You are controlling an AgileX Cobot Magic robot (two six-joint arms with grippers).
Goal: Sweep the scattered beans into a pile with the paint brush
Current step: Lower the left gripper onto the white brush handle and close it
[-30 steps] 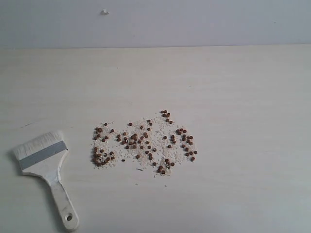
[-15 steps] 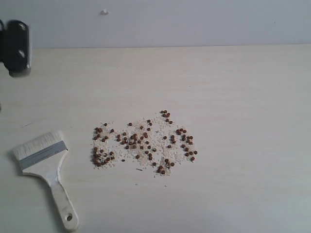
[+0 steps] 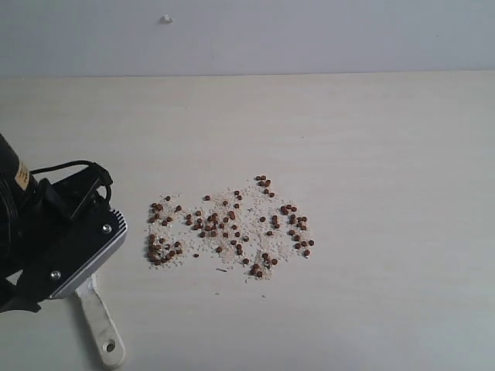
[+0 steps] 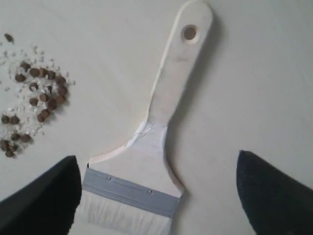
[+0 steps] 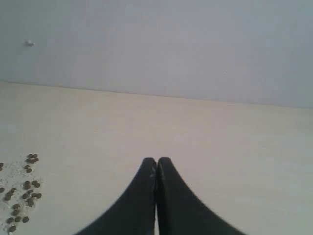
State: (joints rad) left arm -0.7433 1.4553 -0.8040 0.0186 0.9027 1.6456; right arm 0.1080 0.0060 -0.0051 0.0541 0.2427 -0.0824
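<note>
Pale surface (image 3: 387,154): paint brush (image 4: 157,112) beside the beans (image 3: 228,228) looks light, stiff; I'd pinch its neck. Left jaws gape empty, right jaws closed.

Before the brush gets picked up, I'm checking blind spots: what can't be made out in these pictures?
Exterior view: the left arm hides the head of the paint brush; only its handle shows.
Left wrist view: the picture's edge cuts off the bristle tips.
Right wrist view: most beans lie beyond the edge.
Exterior view: the beans are too small to count.
</note>
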